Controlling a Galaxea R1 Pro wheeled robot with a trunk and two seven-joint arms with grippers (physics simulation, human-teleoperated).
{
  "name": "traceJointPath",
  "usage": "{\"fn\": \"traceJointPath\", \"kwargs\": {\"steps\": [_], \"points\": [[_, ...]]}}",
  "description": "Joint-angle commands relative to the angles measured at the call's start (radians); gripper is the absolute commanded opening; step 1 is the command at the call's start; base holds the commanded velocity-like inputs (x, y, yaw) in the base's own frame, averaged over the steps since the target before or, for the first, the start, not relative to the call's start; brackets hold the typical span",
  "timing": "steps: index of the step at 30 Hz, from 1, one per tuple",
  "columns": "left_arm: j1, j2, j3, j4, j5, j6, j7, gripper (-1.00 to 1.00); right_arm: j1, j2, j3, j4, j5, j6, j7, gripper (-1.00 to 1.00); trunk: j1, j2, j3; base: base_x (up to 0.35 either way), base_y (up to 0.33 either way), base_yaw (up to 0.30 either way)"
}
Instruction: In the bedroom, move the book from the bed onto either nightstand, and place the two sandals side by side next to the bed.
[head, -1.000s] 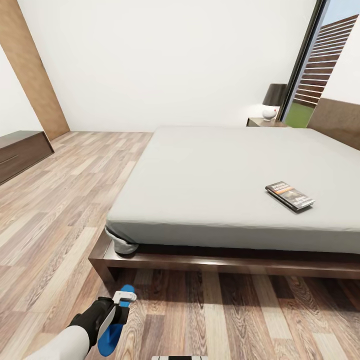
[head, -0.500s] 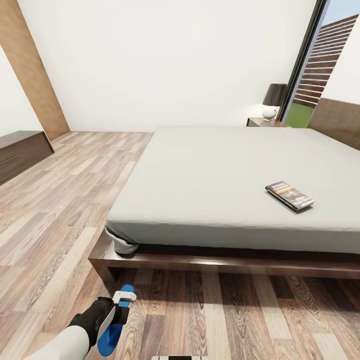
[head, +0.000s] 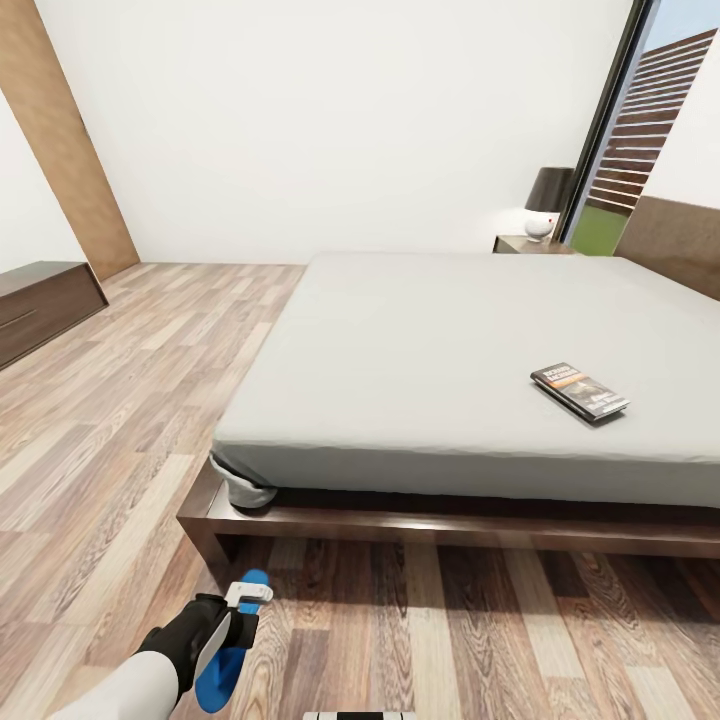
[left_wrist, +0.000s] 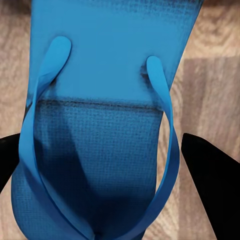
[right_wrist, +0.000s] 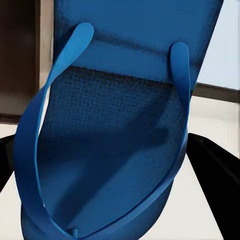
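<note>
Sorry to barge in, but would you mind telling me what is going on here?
The robot stands at the foot of the bed. Its left gripper holds a blue sandal low over the wood floor, and the right wrist view shows a second sandal between that gripper's fingers. The book lies on the mattress.

Seeing one bed (head: 450, 350), one book (head: 579, 390), one lamp (head: 545, 203). Two blue sandals showing: one (left_wrist: 107, 125), another (right_wrist: 120, 130).

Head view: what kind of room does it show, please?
Most likely a bedroom. A large low bed with a grey mattress stands on a wood-plank floor, and beyond it a nightstand carries a lamp beside a tall window.
</note>
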Motion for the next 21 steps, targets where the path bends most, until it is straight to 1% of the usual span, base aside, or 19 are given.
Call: {"fn": "traceJointPath", "kwargs": {"steps": [1, 6, 21], "points": [[0.000, -0.001, 0.008, -0.003, -0.011, 0.006, -0.008, -1.00, 0.000, 0.000, -0.004, -0.002, -0.001, 0.010, -0.007, -1.00, 0.000, 0.000, -0.001, 0.000, 0.000, 0.000], [0.000, -0.001, 0.007, -0.003, -0.011, 0.007, -0.009, -1.00, 0.000, 0.001, -0.003, 0.000, -0.001, 0.010, -0.017, -1.00, 0.000, 0.000, -0.001, 0.000, 0.000, 0.000], [0.000, 0.001, 0.004, -0.003, -0.011, 0.007, -0.014, -1.00, 0.000, 0.009, 0.004, 0.009, -0.002, 0.010, -0.005, -1.00, 0.000, 0.000, -0.001, 0.000, 0.000, 0.000]]}}
